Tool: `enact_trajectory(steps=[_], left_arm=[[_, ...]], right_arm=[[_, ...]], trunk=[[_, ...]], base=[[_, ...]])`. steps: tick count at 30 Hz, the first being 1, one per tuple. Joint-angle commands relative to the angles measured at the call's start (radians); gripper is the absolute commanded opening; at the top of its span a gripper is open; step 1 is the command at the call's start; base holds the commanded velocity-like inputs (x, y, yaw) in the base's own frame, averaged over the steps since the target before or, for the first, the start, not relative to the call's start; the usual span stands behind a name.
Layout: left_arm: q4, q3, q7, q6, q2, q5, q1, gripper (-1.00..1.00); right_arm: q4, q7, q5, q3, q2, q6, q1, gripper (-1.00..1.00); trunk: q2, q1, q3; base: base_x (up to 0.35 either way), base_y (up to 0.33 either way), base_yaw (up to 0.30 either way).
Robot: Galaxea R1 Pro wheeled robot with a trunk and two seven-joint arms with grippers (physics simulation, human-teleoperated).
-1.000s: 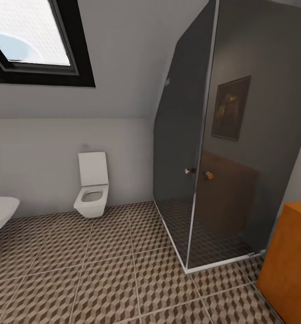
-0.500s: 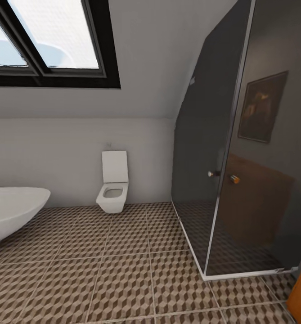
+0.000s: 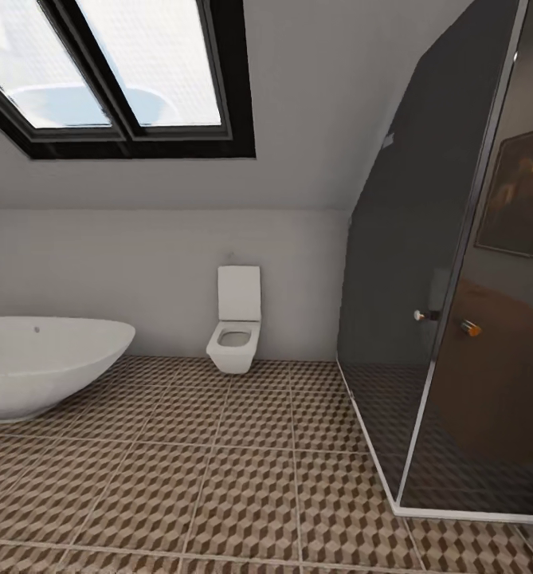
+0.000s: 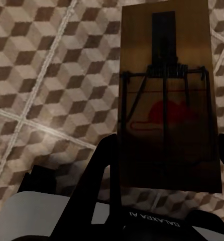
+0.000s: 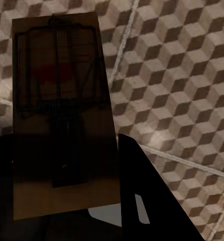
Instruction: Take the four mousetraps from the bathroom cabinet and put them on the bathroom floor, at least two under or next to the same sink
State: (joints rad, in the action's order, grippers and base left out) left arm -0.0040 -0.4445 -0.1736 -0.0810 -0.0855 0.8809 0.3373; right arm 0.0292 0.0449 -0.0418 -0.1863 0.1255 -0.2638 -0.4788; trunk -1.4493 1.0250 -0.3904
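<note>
Camera swung left: bathtub [image 3: 43,363] (white) on bathroom floor [image 3: 242,494].

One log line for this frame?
left end effector: holds mousetrap | right end effector: holds mousetrap | ahead: toilet, bathtub

bathtub [image 3: 35,363] cut off by edge, shower enclosure [image 3: 457,319] likewise

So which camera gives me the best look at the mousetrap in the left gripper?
The left wrist view: the mousetrap stands between the left gripper's fingers, wire frame and red mark plain. The right wrist view shows another trap, held by the right gripper. The head view shows the toilet and bathtub.
</note>
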Motion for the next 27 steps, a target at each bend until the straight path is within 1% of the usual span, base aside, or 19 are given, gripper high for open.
enact_trajectory(steps=[1, 22, 27], left_arm=[[0.000, -0.006, -0.003, -0.005, 0.000, 0.011, 0.000, -1.00], [-0.001, -0.006, -0.003, -0.005, 0.001, 0.010, 0.001, -1.00], [-0.001, -0.006, -0.003, -0.005, 0.006, 0.011, 0.001, -1.00]], right_arm=[[0.001, 0.003, -0.001, -0.005, 0.000, -0.002, -0.001, -1.00], [0.001, 0.003, -0.001, -0.005, 0.000, -0.002, -0.001, -1.00], [0.001, 0.002, -0.001, -0.005, 0.000, -0.002, -0.001, -1.00]], trunk=[[-0.001, 0.000, -0.001], [-0.001, 0.000, -0.001], [-0.001, 0.000, -0.001]], base=[[0.000, 0.000, 0.300], [0.000, 0.000, 0.300], [0.000, 0.000, 0.300]])
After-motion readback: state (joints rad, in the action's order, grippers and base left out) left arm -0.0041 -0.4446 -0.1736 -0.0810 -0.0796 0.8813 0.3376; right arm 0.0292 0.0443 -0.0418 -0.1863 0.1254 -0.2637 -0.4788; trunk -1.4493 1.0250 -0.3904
